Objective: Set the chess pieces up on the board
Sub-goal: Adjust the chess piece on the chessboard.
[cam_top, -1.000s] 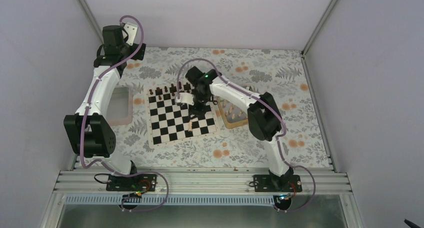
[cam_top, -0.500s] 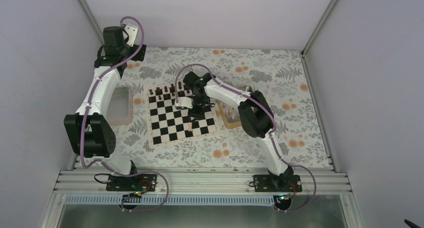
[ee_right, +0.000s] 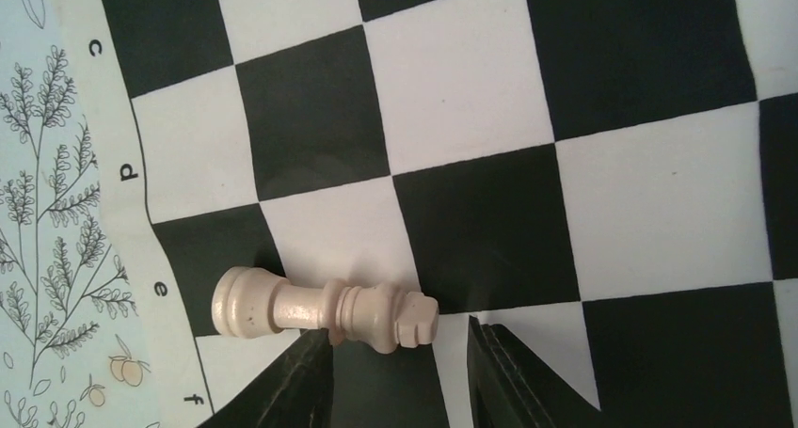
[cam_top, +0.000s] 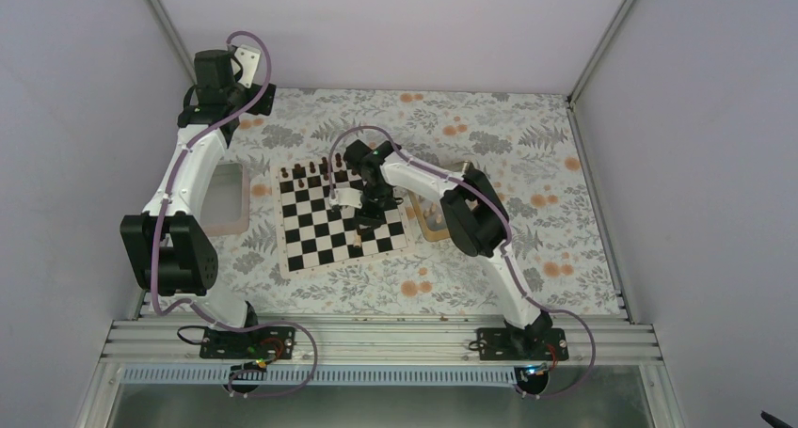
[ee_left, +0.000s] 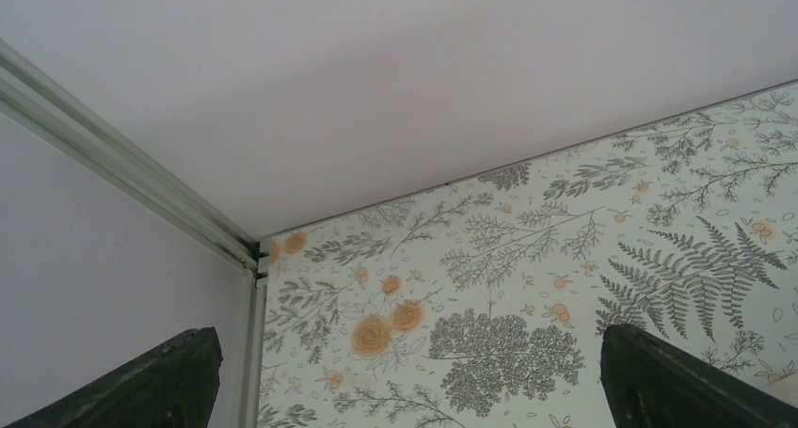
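Elbow of the right arm has swung in closer over the board (cam_top: pixel 325 245) this last second. The right gripper (ee_right: pixel 400 339) hangs with fingers apart, clamping nothing. A tan chess piece (ee_right: pixel 325 313) lies toppled near the board's lettered edge, just off their tips. It likely needs standing up.

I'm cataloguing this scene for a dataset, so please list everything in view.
board: one, black and white checks, cream border, table centre.
light chess pieces: several, tan, one lying on its side on the board near the edge letter e, more in the gold tray.
dark chess pieces: several, brown, along the board's far row.
gold tray: one, right of the board, partly behind the right arm.
pale tray: one, left of the board.
tablecloth: one, floral.
left arm: white and black, far-left corner, jaws open, empty.
right arm: white and black, over the board, jaws open beside the lying piece.
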You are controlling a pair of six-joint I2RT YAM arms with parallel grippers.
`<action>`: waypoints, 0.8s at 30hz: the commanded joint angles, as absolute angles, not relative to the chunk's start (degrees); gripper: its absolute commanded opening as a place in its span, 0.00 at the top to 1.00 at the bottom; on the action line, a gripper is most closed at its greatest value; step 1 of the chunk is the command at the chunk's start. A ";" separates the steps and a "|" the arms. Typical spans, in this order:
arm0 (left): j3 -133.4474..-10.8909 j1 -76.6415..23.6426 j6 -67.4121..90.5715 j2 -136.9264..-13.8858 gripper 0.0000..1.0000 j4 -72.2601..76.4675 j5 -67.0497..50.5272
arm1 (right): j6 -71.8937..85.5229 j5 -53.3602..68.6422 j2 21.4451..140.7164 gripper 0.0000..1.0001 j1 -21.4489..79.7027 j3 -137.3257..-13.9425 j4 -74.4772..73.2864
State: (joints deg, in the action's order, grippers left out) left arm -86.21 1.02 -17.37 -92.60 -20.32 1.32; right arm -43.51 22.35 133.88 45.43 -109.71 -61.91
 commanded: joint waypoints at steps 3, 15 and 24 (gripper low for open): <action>-85.81 1.10 -17.40 -92.42 0.00 -19.81 0.14 | -44.41 22.48 134.48 0.62 46.40 -111.14 -62.14; -85.50 1.13 -17.62 -91.74 0.00 -19.83 -0.56 | -45.22 23.08 135.41 0.59 47.67 -113.18 -64.24; -84.92 1.15 -17.84 -91.32 0.00 -19.68 -1.44 | -45.07 21.21 136.32 0.58 48.07 -112.80 -65.22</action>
